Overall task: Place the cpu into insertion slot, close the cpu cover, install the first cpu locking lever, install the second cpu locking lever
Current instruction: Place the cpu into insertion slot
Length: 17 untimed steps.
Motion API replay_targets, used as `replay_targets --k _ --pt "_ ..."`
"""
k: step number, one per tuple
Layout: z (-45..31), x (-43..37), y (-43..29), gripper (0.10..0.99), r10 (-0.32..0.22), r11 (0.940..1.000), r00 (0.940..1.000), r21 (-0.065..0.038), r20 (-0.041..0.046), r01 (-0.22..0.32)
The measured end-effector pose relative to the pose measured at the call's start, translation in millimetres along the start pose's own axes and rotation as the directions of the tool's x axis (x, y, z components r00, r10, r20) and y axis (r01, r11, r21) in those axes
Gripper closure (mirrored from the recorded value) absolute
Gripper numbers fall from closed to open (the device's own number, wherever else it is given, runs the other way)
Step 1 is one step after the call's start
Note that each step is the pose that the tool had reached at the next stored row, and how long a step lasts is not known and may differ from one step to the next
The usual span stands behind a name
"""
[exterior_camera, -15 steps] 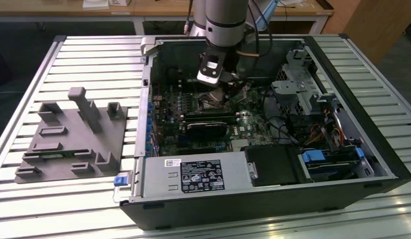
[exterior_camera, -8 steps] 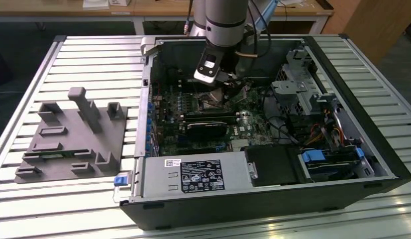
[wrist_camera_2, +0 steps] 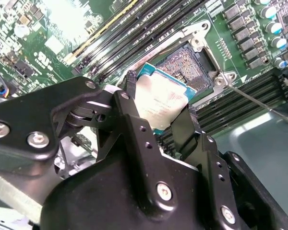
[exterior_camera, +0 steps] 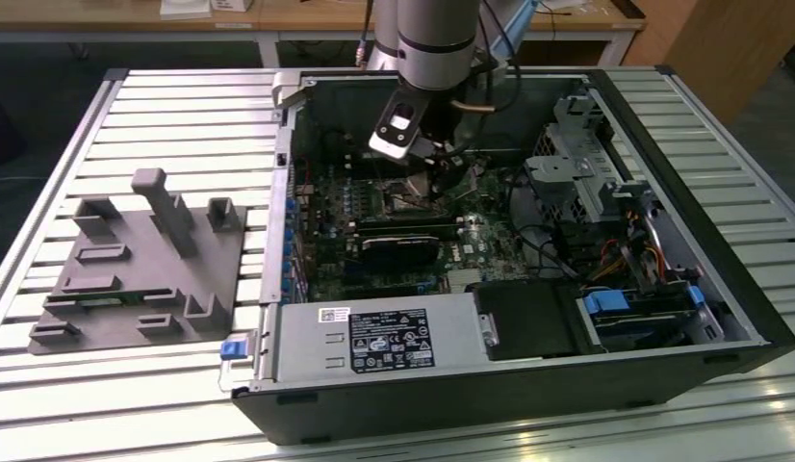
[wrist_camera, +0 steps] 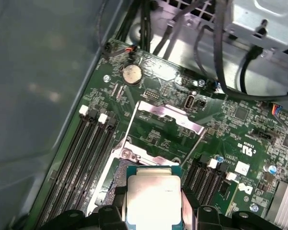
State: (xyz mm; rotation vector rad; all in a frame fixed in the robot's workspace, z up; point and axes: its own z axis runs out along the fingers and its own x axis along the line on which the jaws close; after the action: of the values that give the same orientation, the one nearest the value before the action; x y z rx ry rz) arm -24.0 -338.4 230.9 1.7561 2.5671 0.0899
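Note:
My gripper (wrist_camera_2: 158,114) is shut on the cpu (wrist_camera_2: 161,101), a square chip with a silver-grey top and a teal edge, its black fingers (wrist_camera_2: 129,96) pinching two opposite sides. The cpu hangs just over the near edge of the insertion slot (wrist_camera_2: 188,63), whose dark pin field lies bare inside a silvery rim. In the first wrist view the cpu (wrist_camera: 152,197) sits between the fingers (wrist_camera: 110,214), and the cpu cover (wrist_camera: 169,111) stands swung open beyond the slot. A thin locking lever (wrist_camera_2: 259,99) sticks out beside the slot. In the exterior view the gripper (exterior_camera: 426,156) is low inside the computer case.
Long black memory slots (wrist_camera_2: 134,33) flank the socket on the green board. The case wall (exterior_camera: 705,192), drive bays and cables (wrist_camera: 221,52) crowd the exterior view's right. A black card (exterior_camera: 400,252) and power supply (exterior_camera: 371,339) lie nearer. A grey fixture plate (exterior_camera: 141,260) rests on the table.

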Motion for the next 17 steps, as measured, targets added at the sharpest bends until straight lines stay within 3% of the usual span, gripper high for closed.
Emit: replay_targets --k 9,17 --pt "0.2 0.0 0.0 0.545 0.075 0.9972 0.9972 0.000 0.0072 -0.075" --pt "0.3 0.0 0.0 0.545 0.141 0.9901 0.9900 0.000 0.0135 -0.141"
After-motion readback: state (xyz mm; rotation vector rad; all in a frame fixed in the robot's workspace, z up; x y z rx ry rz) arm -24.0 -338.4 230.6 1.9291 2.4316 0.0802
